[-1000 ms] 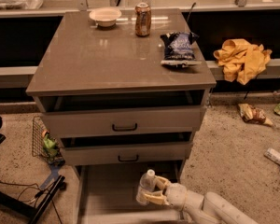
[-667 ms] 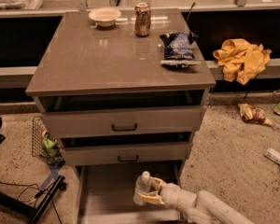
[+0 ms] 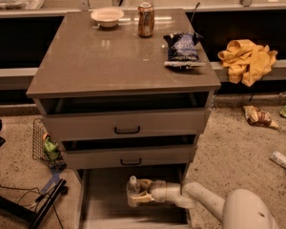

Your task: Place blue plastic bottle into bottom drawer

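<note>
Edges a little further left than a moment ago, holding the gripper (image 3: 139, 198) low over the open bottom drawer (image 3: 102, 202), fingers (image 3: 142, 202) closed around the upright blue plastic bottle (image 3: 132, 194), probably near release.

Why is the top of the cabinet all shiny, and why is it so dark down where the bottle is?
Camera view: light from above bounces off the smooth cabinet top, leaving pale glare patches near the bowl and drink can; camera view: the upper drawers shade the bottom drawer, so the gripper, low over it and closed on the blue plastic bottle, looks dim.
</note>
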Controlling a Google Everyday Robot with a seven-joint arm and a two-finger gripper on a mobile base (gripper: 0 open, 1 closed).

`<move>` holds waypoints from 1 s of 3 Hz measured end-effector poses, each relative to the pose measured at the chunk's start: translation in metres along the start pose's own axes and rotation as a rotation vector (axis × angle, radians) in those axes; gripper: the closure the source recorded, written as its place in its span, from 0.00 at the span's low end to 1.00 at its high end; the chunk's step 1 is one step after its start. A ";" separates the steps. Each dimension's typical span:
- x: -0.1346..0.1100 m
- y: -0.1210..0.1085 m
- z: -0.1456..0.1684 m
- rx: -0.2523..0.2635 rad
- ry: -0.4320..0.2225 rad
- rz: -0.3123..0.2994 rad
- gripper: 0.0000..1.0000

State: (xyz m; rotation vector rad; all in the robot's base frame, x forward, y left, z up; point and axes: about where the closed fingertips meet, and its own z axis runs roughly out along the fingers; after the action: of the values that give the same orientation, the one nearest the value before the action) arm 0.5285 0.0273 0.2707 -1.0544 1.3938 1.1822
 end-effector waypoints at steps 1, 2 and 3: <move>0.016 -0.017 0.015 -0.040 0.012 -0.011 1.00; 0.027 -0.009 0.015 -0.023 -0.025 -0.056 1.00; 0.033 0.006 0.012 -0.003 -0.054 -0.086 1.00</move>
State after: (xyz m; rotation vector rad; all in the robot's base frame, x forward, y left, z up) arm 0.5202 0.0398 0.2381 -1.0665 1.2923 1.1425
